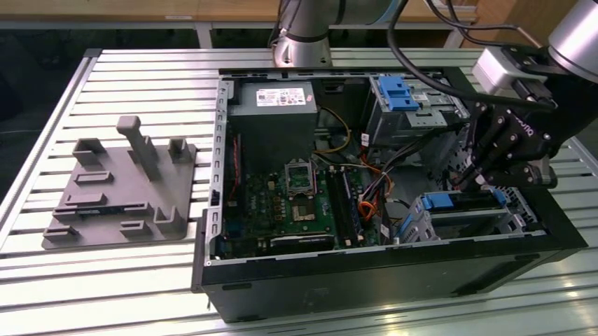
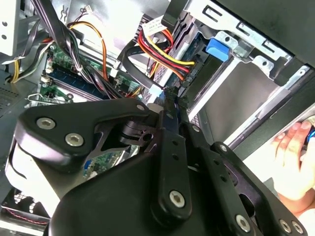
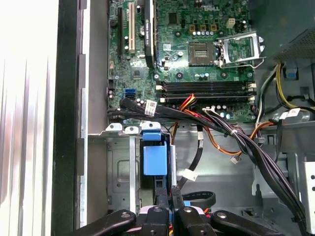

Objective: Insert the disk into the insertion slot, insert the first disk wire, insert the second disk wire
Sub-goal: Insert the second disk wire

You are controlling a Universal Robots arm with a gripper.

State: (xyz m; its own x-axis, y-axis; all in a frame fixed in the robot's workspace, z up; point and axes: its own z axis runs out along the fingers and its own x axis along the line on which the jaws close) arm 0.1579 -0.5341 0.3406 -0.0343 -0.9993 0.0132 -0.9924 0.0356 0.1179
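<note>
Gripper (image 1: pixel 481 183) at disk (image 1: pixel 460 202) seated in insertion slot (image 1: pixel 467 222); fingers (image 2: pixel 170 105) pinched narrow; no legible writing.

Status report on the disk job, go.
End effector shut, low inside the case at the insertion slot. Disk seated in slot, blue carrier showing. Wire bundle close beside.
</note>
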